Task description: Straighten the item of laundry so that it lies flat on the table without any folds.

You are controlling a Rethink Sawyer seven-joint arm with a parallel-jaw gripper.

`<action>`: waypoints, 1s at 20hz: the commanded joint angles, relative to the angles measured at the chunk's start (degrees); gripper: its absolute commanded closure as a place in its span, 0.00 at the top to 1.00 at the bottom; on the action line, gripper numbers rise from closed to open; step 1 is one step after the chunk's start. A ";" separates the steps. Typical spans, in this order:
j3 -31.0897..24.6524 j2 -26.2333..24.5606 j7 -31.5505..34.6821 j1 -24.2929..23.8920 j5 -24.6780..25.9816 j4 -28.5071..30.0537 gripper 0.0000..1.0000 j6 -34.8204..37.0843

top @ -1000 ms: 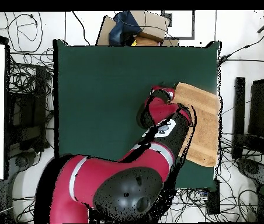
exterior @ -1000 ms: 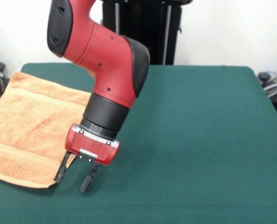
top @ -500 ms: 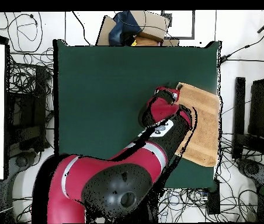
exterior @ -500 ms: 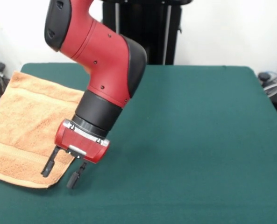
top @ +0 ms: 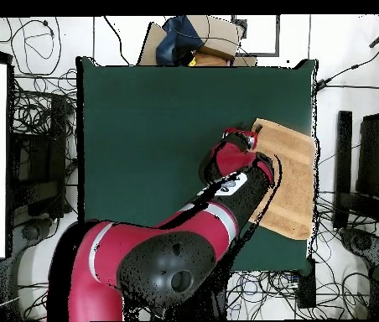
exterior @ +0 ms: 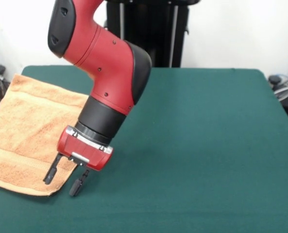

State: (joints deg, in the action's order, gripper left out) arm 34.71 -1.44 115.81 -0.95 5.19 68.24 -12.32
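Towel (exterior: pixel 27 131) at table (exterior: pixel 197 145) edge, under hand (exterior: pixel 62 180)

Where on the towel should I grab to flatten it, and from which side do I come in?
Probably the towel's near corner by the open gripper, in the front view. Come down from above with one finger over the cloth and one over the bare table. The edge looks doubled there, so that corner likely carries the fold.

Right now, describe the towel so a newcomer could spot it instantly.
Start from the green table. In the front view the towel lies at its left edge, partly hanging off, just beside the open pincer. It is the only cloth item there: tan-orange terry with woven band stripes.
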 commanded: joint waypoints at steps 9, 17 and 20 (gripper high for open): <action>-3.97 -2.54 5.54 -0.57 -1.51 -1.49 1.00 1.37; -2.41 -3.07 5.86 -0.28 -2.56 -1.59 1.00 1.55; -2.14 -3.05 5.86 -0.28 -2.49 -1.45 1.00 1.70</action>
State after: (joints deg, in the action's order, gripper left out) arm 35.89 -2.21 115.81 -1.32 5.19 67.52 -12.30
